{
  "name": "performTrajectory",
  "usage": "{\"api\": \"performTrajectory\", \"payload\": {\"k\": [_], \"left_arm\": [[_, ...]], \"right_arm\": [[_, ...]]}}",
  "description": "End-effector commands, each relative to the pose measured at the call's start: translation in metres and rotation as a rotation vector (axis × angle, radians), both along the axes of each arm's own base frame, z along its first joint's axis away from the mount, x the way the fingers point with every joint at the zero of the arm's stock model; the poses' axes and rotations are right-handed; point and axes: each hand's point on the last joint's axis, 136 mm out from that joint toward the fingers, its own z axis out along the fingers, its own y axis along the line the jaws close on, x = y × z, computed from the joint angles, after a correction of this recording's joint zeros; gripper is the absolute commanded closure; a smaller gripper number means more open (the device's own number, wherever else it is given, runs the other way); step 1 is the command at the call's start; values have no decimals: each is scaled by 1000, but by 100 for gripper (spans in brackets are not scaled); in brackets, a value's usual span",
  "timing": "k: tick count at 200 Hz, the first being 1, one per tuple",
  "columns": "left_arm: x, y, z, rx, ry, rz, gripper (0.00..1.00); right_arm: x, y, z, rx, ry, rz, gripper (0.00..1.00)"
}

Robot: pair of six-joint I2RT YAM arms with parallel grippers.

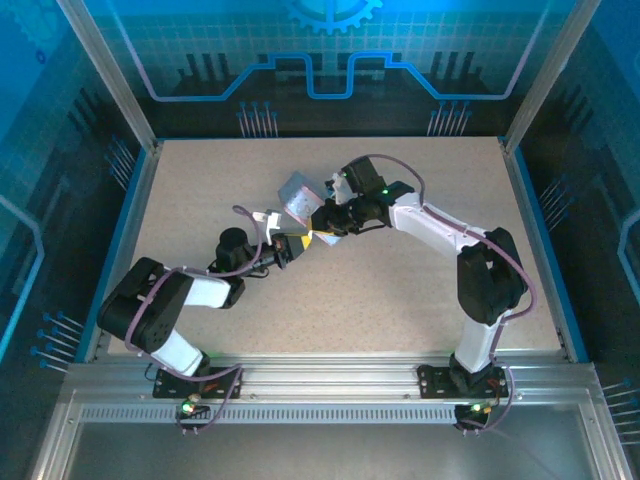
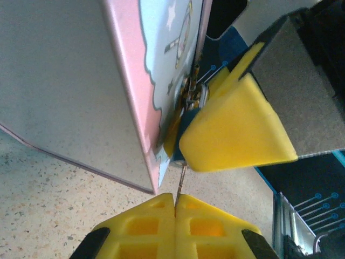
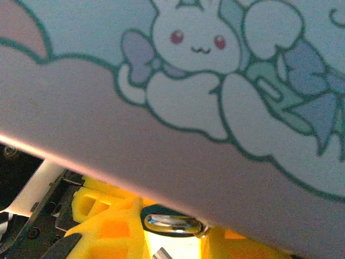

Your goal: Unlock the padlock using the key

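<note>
Item 1. Left tool (image 2: 175, 204): yellow fingers clenched together, pinching the key (image 2: 182, 178) by its near end. The key is a thin dark metal sliver that stands out of the seam between the fingertips and points up toward the underside of the padlock (image 2: 186, 125). Whether its tip has entered the lock body cannot be told.

Item 2. Right tool (image 1: 325, 232): grasping the padlock, with a yellow finger pressed against each side of the small dark-blue body. The tool meets the left tool near the middle of the desk (image 1: 400, 300).

Item 3. Padlock: held off the desk, just beside the lower edge of the tin (image 1: 298, 195) and directly above the key. In the right wrist view its bright metal shackle (image 3: 172, 223) curves between the yellow fingers, just under the tin's edge.

Item 4. Tin: pale grey-blue, rectangular and tilted, with a pink border. Its printed face shows a white cartoon bunny with a bow. It sits just behind the two tools. Contact between tin and padlock appears close but cannot be confirmed.

Item 5. Desk: speckled beige surface within a blue-edged frame.
</note>
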Motion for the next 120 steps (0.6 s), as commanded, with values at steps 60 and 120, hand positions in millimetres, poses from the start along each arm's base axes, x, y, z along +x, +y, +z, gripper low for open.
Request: {"api": "performTrajectory", "payload": {"k": [60, 120], "left_arm": [[18, 5, 54, -34, -269, 170, 100], [17, -13, 41, 36, -362, 149, 100]], "right_arm": [[-54, 45, -17, 19, 103, 97, 100], [-61, 55, -19, 53, 136, 109, 100]]}}
